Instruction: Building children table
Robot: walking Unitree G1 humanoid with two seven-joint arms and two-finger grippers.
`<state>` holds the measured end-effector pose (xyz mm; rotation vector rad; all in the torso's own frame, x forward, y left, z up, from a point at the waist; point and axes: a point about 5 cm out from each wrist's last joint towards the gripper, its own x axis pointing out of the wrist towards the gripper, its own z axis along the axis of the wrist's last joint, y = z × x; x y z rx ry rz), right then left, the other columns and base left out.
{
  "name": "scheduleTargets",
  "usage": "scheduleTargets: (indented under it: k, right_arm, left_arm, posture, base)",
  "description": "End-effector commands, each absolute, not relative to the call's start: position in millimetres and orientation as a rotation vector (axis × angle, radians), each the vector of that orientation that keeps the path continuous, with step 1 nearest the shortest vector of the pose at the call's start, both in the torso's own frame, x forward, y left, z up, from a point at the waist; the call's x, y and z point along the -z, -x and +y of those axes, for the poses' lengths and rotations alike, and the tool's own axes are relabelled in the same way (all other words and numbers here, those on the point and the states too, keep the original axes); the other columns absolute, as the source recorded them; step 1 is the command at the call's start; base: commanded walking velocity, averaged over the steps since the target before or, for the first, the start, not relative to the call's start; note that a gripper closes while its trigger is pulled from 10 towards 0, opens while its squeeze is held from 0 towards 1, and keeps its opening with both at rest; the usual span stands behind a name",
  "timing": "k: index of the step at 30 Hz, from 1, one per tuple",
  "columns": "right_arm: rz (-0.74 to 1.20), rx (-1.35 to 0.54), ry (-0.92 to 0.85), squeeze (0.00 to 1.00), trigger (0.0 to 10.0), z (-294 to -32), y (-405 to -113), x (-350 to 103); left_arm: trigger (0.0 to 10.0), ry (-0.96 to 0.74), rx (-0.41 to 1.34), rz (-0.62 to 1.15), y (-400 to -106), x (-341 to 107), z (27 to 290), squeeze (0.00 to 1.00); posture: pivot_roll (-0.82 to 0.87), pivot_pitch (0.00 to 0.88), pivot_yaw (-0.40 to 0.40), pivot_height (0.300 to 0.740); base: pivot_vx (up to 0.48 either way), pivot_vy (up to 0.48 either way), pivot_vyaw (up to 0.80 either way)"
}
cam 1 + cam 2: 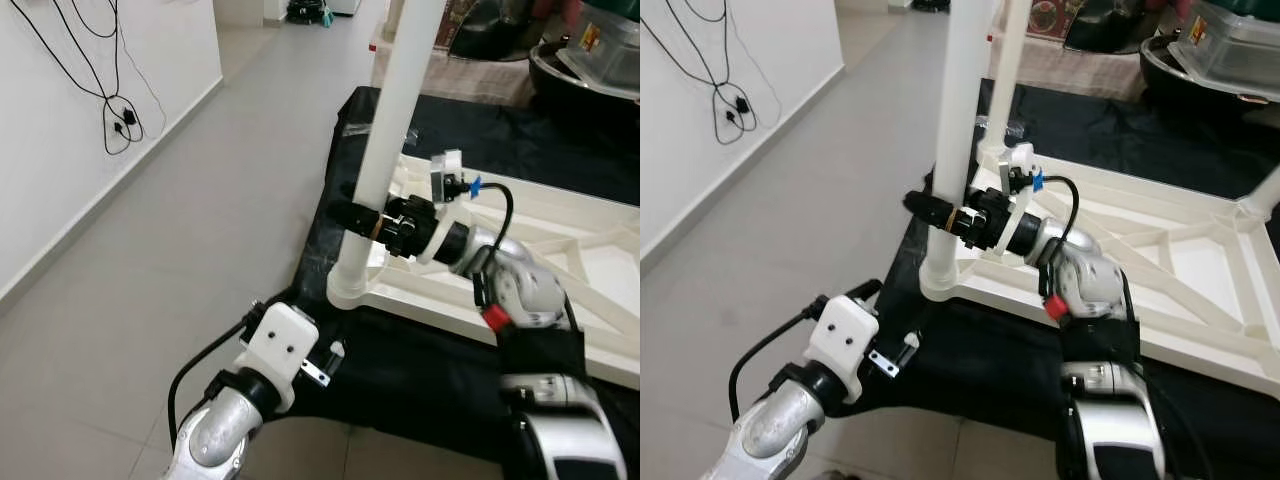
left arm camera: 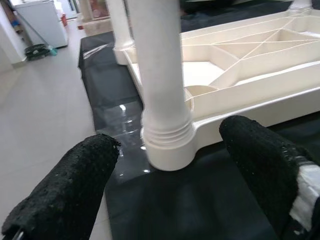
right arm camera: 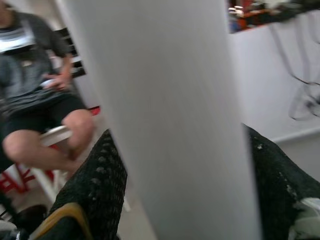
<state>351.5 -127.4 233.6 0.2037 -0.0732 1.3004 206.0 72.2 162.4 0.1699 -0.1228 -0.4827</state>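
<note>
Black sheeting (image 1: 420,370) on a worktable carries the upturned cream plastic tabletop (image 1: 560,270), whose corner-socketed white tubular leg (image 1: 385,130) the right gripper (image 1: 352,222) clamps, while the left gripper (image 2: 170,175) hovers wide open nearby.

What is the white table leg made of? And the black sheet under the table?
The table leg looks like smooth cream plastic: moulded rings at its base, matching the ribbed tabletop. The right gripper is clamped on it. The black sheet looks like thin glossy plastic film, since it wrinkles and reflects light, though coated cloth is possible.
</note>
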Motion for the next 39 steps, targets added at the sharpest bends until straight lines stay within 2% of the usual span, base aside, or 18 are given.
scheduleTargets:
  k: [1,5,6,12,15,17,18,20,22,23,24,26,28,32,36,37,38,39]
  right_arm:
    - [-0.061,-1.378,-0.18,0.0,10.0,-115,-353,-230]
    - [-0.064,-1.43,-0.141,0.0,10.0,-104,-359,-231]
    - [-0.062,-1.435,-0.103,0.0,0.0,-100,-361,-231]
    - [-0.058,-1.475,-0.031,0.0,0.0,-103,-361,-235]
    - [-0.1,-1.344,-0.02,0.0,0.0,-107,-368,-238]
    - [-0.133,-1.16,-0.044,0.0,0.0,-112,-378,-240]
    - [-0.133,-1.16,-0.044,0.0,0.0,-112,-378,-240]
    - [-0.119,-0.787,-0.116,0.0,0.0,-126,-394,-231]
    - [-0.119,-0.787,-0.116,0.0,0.0,-126,-394,-231]
    - [-0.092,-0.601,-0.126,0.0,0.0,-133,-398,-224]
    - [-0.04,-0.275,-0.115,0.0,0.0,-151,-400,-211]
    - [-0.04,-0.275,-0.115,0.0,0.0,-151,-400,-211]
    - [-0.005,0.142,-0.071,0.0,0.0,-178,-390,-197]
    - [-0.01,0.331,-0.075,0.0,0.0,-186,-370,-192]
    - [-0.022,0.329,-0.111,0.0,0.0,-159,-353,-196]
    - [-0.046,0.296,-0.135,0.0,4.1,-149,-354,-200]
    - [-0.118,0.204,-0.178,0.0,10.0,-134,-361,-210]
    - [-0.118,0.204,-0.178,0.0,10.0,-134,-361,-210]
  left_arm:
    - [10.0,-0.178,0.481,-0.11,-205,-160,71,0.0]
    - [10.0,-0.177,0.483,-0.11,-204,-160,71,0.0]
    - [10.0,-0.176,0.482,-0.111,-204,-161,71,0.0]
    - [10.0,-0.177,0.479,-0.109,-203,-161,72,0.0]
    - [10.0,-0.174,0.484,-0.108,-203,-160,70,0.0]
    - [10.0,-0.171,0.487,-0.108,-203,-160,69,0.0]
    - [10.0,-0.171,0.487,-0.108,-203,-160,69,0.0]
    - [10.0,-0.17,0.485,-0.11,-204,-160,69,0.0]
    - [10.0,-0.17,0.485,-0.11,-204,-160,69,0.0]
    - [10.0,-0.17,0.485,-0.11,-204,-160,69,0.0]
    - [10.0,-0.17,0.486,-0.109,-204,-160,69,0.0]
    - [10.0,-0.17,0.486,-0.109,-204,-160,69,0.0]
    - [10.0,-0.172,0.489,-0.109,-205,-160,70,0.0]
    - [10.0,-0.173,0.491,-0.111,-205,-160,70,0.0]
    - [10.0,-0.171,0.49,-0.112,-205,-160,69,0.0]
    - [10.0,-0.171,0.49,-0.111,-205,-160,69,0.0]
    - [10.0,-0.171,0.489,-0.109,-205,-159,69,0.0]
    - [10.0,-0.171,0.489,-0.109,-205,-159,69,0.0]
  posture:
    - [0.16,0.094,-0.068,0.74]
    - [0.18,0.098,-0.067,0.74]
    - [0.18,0.102,-0.066,0.74]
    - [0.18,0.106,-0.064,0.74]
    - [0.17,0.107,-0.063,0.74]
    - [0.17,0.108,-0.065,0.74]
    - [0.17,0.108,-0.065,0.74]
    - [0.16,0.109,-0.064,0.74]
    - [0.16,0.109,-0.064,0.74]
    - [0.16,0.109,-0.064,0.74]
    - [0.15,0.112,-0.059,0.74]
    - [0.15,0.112,-0.059,0.74]
    - [0.14,0.112,-0.059,0.74]
    - [0.14,0.112,-0.058,0.74]
    - [0.15,0.113,-0.058,0.74]
    - [0.14,0.114,-0.059,0.74]
    - [0.14,0.115,-0.06,0.74]
    - [0.14,0.115,-0.06,0.74]
  base:
    - [0.0,0.0,0.0]
    - [0.0,0.0,0.0]
    - [0.0,0.0,0.0]
    - [0.0,0.0,0.0]
    - [0.0,0.0,0.0]
    - [0.0,0.0,0.0]
    - [0.0,0.0,0.0]
    - [0.0,0.0,0.0]
    - [0.0,0.0,0.0]
    - [0.0,0.0,0.0]
    - [0.0,0.0,0.0]
    - [0.0,0.0,0.0]
    - [0.0,0.0,0.0]
    - [0.0,0.0,0.0]
    - [0.0,0.0,0.0]
    - [0.0,0.0,0.0]
    - [0.0,0.0,0.0]
    - [0.0,0.0,0.0]
